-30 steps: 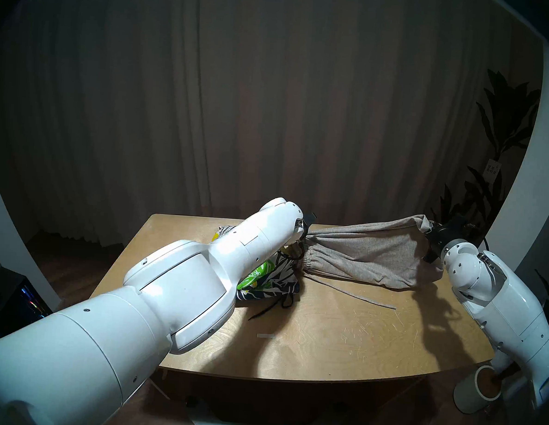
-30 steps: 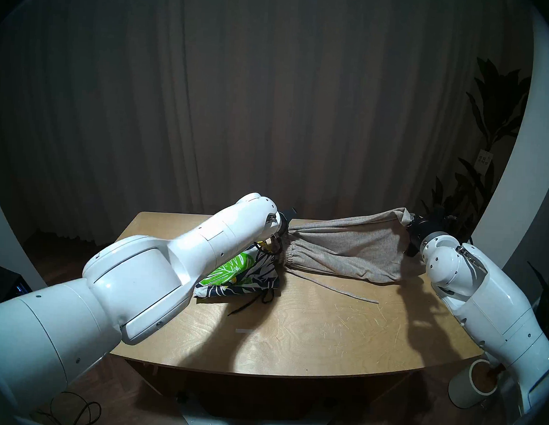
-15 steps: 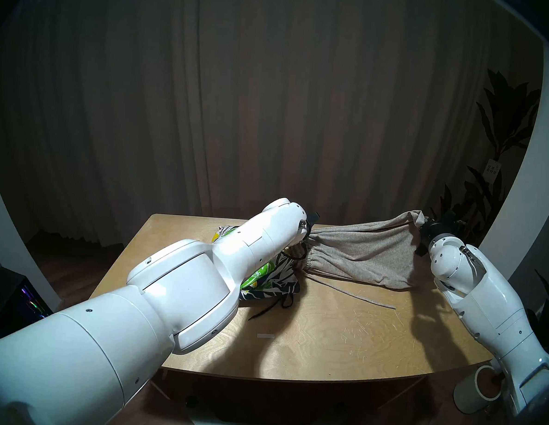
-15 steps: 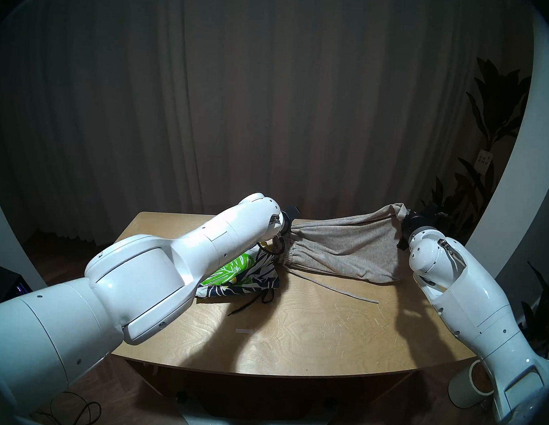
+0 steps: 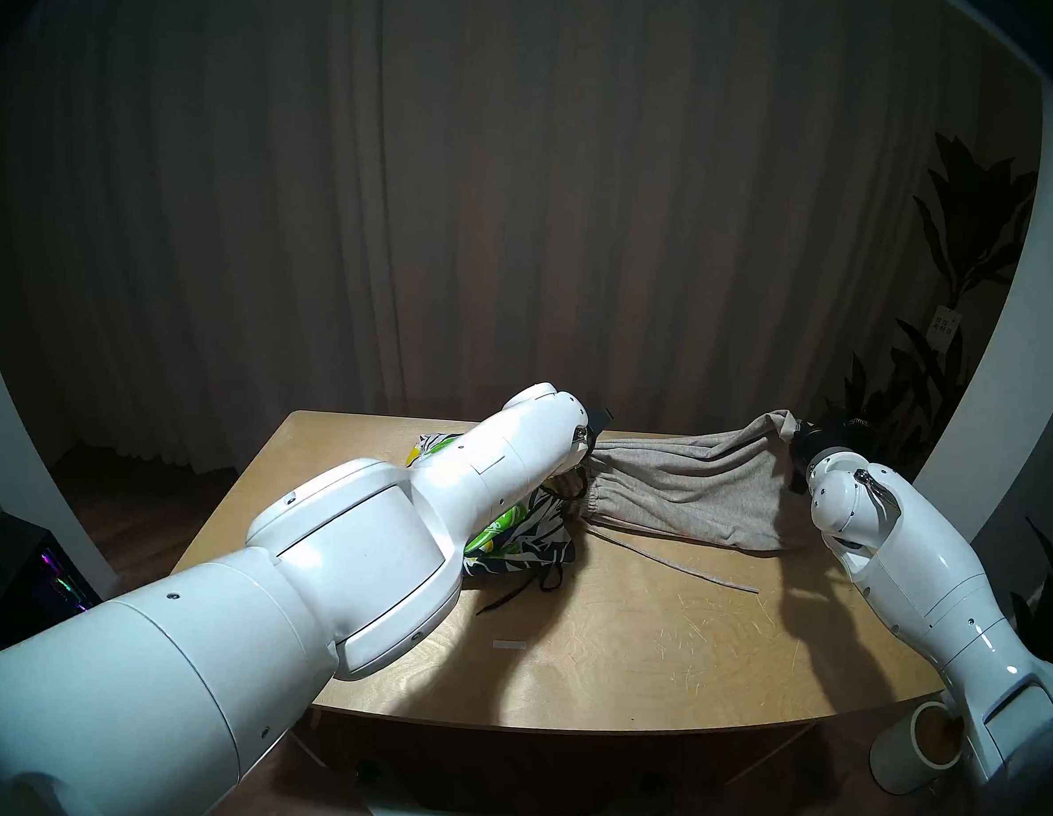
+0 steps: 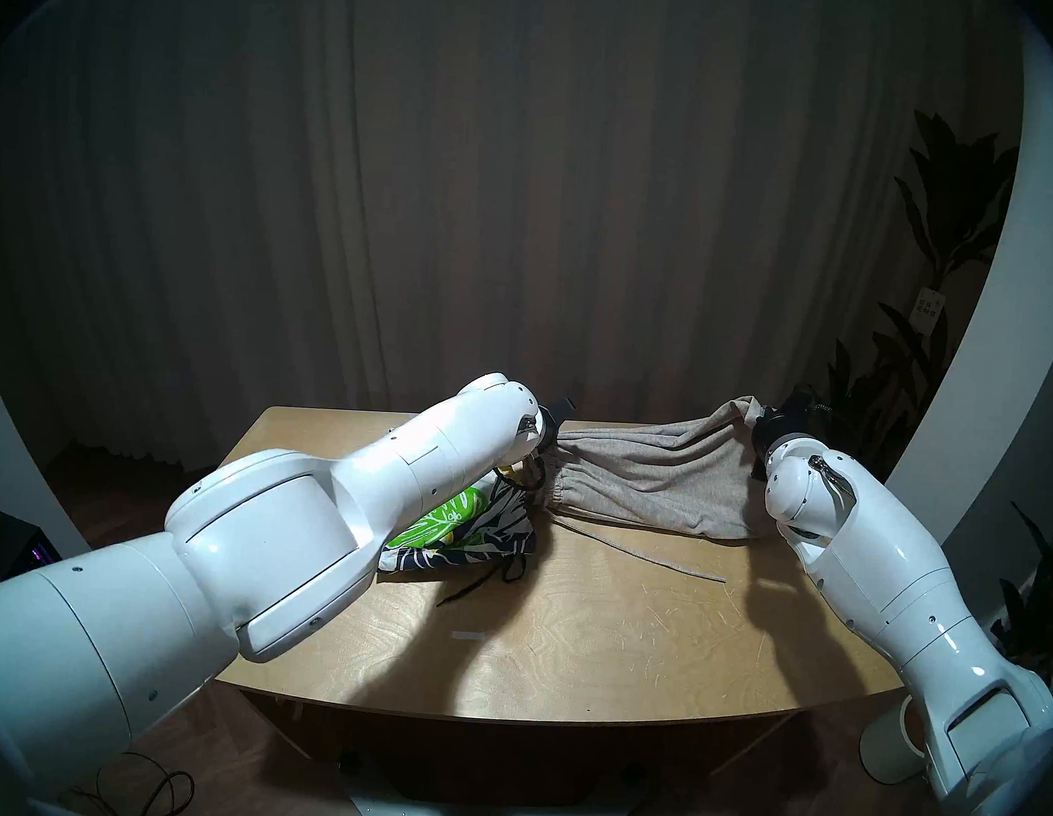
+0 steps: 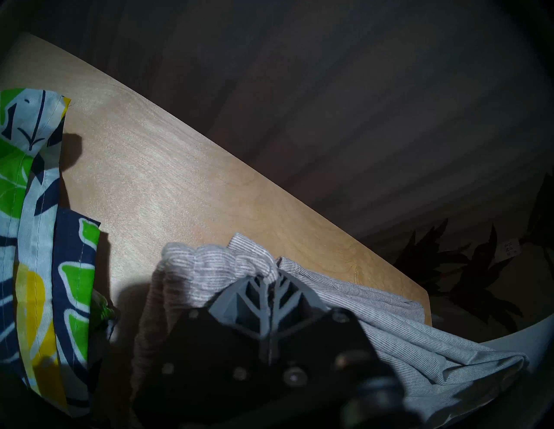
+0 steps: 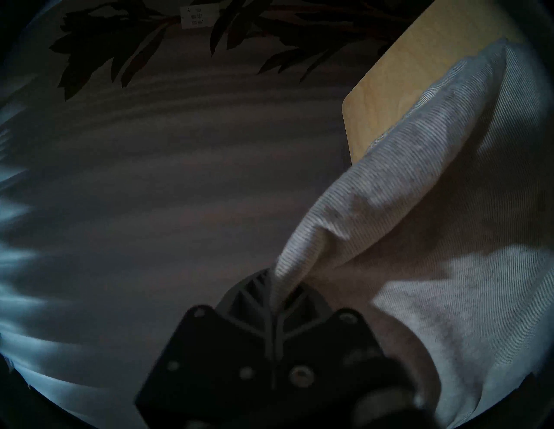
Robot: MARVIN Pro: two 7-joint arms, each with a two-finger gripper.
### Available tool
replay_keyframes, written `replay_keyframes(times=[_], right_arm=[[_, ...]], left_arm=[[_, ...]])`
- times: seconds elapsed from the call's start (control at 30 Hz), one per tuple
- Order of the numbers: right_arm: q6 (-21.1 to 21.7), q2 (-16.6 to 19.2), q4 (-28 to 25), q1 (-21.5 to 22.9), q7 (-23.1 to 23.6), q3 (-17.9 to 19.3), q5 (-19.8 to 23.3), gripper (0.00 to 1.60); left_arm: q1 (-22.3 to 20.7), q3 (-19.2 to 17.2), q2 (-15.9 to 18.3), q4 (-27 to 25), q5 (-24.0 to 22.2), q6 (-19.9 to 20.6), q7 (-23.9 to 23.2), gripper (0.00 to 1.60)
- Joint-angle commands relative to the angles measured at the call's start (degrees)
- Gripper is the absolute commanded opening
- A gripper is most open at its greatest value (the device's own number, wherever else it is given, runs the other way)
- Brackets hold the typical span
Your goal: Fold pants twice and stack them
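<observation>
Light-grey knit shorts point(image 5: 691, 488) point(image 6: 649, 479) hang stretched between my two arms over the far side of the table. My left gripper point(image 7: 268, 280) is shut on their gathered elastic waist point(image 7: 215, 263). My right gripper point(image 8: 275, 278) is shut on the hem end point(image 8: 329, 215), lifted above the table's far right corner. A grey drawstring point(image 5: 686, 568) trails onto the tabletop. The leaf-print shorts point(image 5: 522, 539) point(image 7: 36, 239) lie bunched beneath my left forearm, their black drawstring point(image 5: 512, 594) spilling forward.
The wooden table point(image 5: 620, 650) carries a small white tape strip point(image 5: 509, 645) near its middle. A white cylinder point(image 5: 915, 754) stands on the floor by the table's right front corner. Dark plants point(image 5: 951, 270) rise at the right, curtains behind.
My right arm has shifted a little left and down, carrying the hem end with it, so the grey shorts sag with more slack. My left arm barely shifted.
</observation>
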Motion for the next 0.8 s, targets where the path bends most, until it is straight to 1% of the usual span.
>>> replay_keyframes(times=[0.0, 0.03, 0.07, 0.1, 0.13, 0.17, 0.2, 0.23, 0.27, 0.3, 0.33, 0.4, 0.43, 0.5, 0.53, 0.6, 0.77], right_arm=[[2.53, -0.32, 2.81, 6.04, -0.99, 0.50, -4.49, 0.00], [2.67, -0.77, 3.79, 6.92, -1.50, 0.15, -5.15, 0.00], [2.72, -1.06, 4.03, 6.84, -1.48, 0.34, -6.07, 0.00], [2.72, -1.90, 5.63, 8.14, -2.10, -0.32, -7.59, 0.00], [2.72, -1.90, 5.63, 8.14, -2.10, -0.32, -7.59, 0.00], [2.56, -2.42, 6.31, 8.57, -2.37, -0.53, -8.90, 0.00], [2.53, -2.92, 7.21, 9.53, -2.71, -1.05, -9.19, 0.00], [2.10, -3.45, 7.26, 9.34, -2.57, -0.92, -10.18, 0.00], [2.10, -4.06, 8.44, 10.80, -2.98, -1.90, -10.71, 0.00], [1.92, -4.63, 8.11, 10.29, -3.00, -1.43, -11.27, 0.00], [1.80, -5.14, 8.74, 11.03, -3.26, -2.01, -11.84, 0.00], [1.15, -6.26, 10.13, 12.30, -3.46, -3.12, -13.26, 0.00], [0.65, -6.69, 10.32, 12.27, -3.46, -3.23, -13.79, 0.00], [-0.21, -7.71, 12.53, 14.01, -3.98, -4.94, -15.13, 0.00], [-1.30, -8.61, 13.79, 14.27, -3.94, -5.57, -16.55, 0.00], [-1.73, -8.87, 14.49, 14.80, -4.07, -6.21, -17.17, 0.00], [-4.93, -11.54, 20.11, 17.65, -4.60, -9.04, -20.19, 0.00]], left_arm=[[-2.34, -0.09, -0.48, 0.24, 0.34, -0.72, -1.01, 0.00], [-2.36, -0.14, -0.57, 0.36, 0.35, -0.77, -1.10, 0.00], [-2.38, -0.14, -0.64, 0.46, 0.39, -0.83, -1.16, 0.00], [-2.48, -0.20, -0.86, 0.75, 0.39, -0.96, -1.20, 0.00], [-2.48, -0.20, -0.86, 0.75, 0.39, -0.96, -1.20, 0.00], [-2.60, -0.20, -1.02, 0.98, 0.45, -1.12, -1.24, 0.00], [-2.74, -0.24, -1.14, 1.17, 0.44, -1.19, -1.25, 0.00], [-2.93, -0.22, -1.28, 1.39, 0.51, -1.37, -1.24, 0.00], [-3.10, -0.30, -1.44, 1.66, 0.48, -1.45, -1.29, 0.00], [-3.27, -0.42, -1.61, 1.85, 0.43, -1.65, -1.35, 0.00], [-3.46, -0.36, -1.78, 2.06, 0.54, -1.79, -1.40, 0.00], [-3.82, -0.38, -2.20, 2.61, 0.62, -1.97, -1.44, 0.00], [-3.98, -0.18, -2.38, 2.73, 0.84, -2.03, -1.37, 0.00], [-4.27, -0.28, -2.92, 3.36, 0.83, -2.22, -1.29, 0.00], [-4.47, -0.13, -3.43, 3.85, 1.05, -2.37, -1.16, 0.00], [-4.52, -0.12, -3.65, 4.05, 1.08, -2.48, -1.16, 0.00], [-4.95, 0.04, -4.88, 5.56, 1.54, -3.00, -1.35, 0.00]])
